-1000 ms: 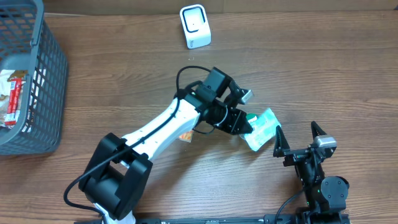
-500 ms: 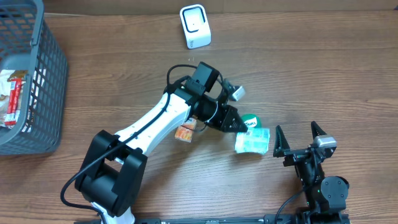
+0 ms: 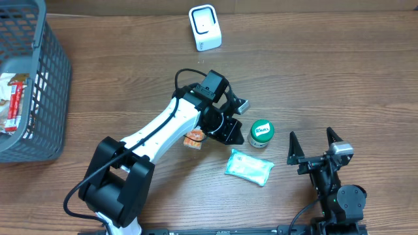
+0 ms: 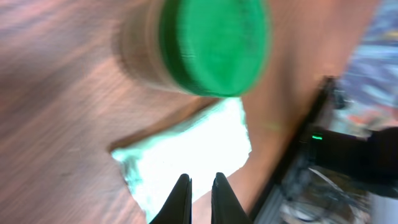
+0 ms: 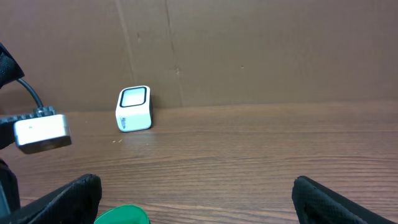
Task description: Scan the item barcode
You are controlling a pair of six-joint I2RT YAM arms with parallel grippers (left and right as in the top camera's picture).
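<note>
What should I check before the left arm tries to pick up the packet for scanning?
1. Left tool open for the grasp: not ok, it is shut and empty.
2. Packet lying free on the table: ok.
3. Green jar apart from packet: ok, but close.
4. Barcode facing up: cannot tell.
5. Scanner standing upright: ok.
6. Right tool open, away from packet: ok.

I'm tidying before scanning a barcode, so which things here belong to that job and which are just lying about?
Job: white scanner; teal packet, likely the item, by the shut left hand.
Lying about: green-lidded jar; orange packet; grey basket.
</note>
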